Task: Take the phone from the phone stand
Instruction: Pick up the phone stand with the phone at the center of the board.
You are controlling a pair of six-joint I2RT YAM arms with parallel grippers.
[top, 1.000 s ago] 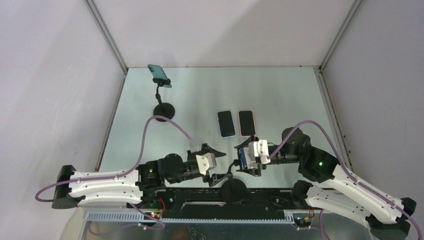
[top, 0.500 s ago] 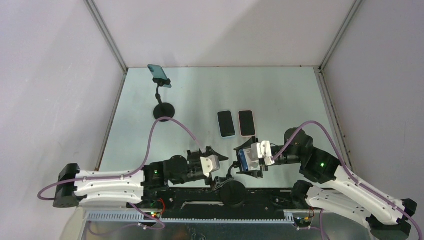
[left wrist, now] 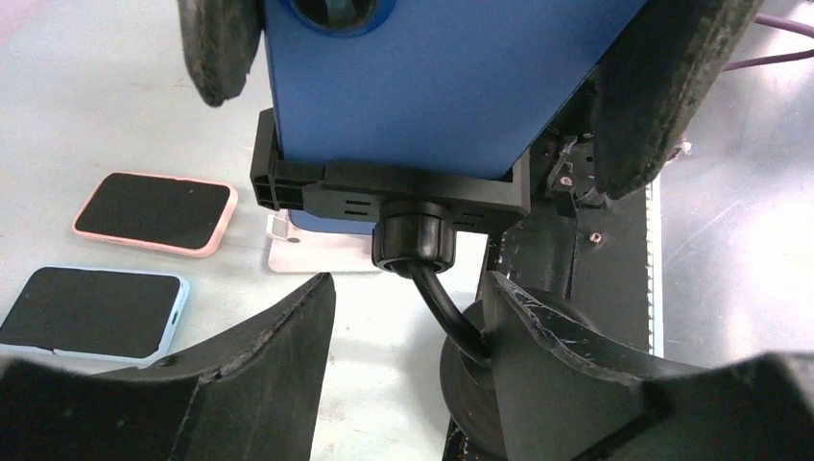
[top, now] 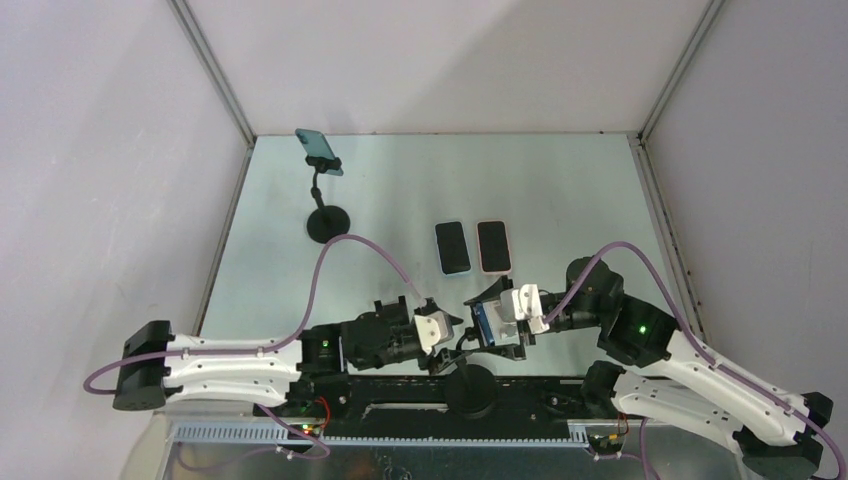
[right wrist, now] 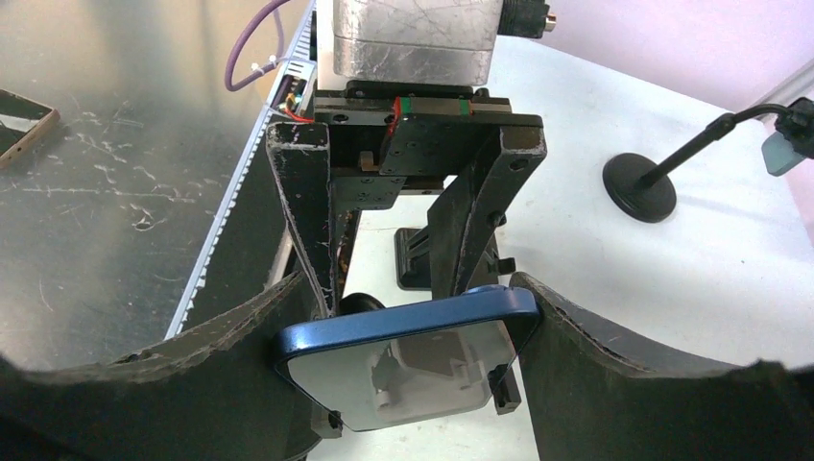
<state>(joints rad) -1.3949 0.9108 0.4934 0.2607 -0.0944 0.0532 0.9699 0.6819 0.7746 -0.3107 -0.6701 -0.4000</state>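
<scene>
Left claw [left wrist: 408, 284] stands partly open and empty, fingers flanking the neck of the phone stand [left wrist: 444, 307] just below its cradle [left wrist: 403, 190]; right claw [right wrist: 411, 288] clamps the blue phone [right wrist: 413, 370], seated in that cradle, between its fingers.
</scene>
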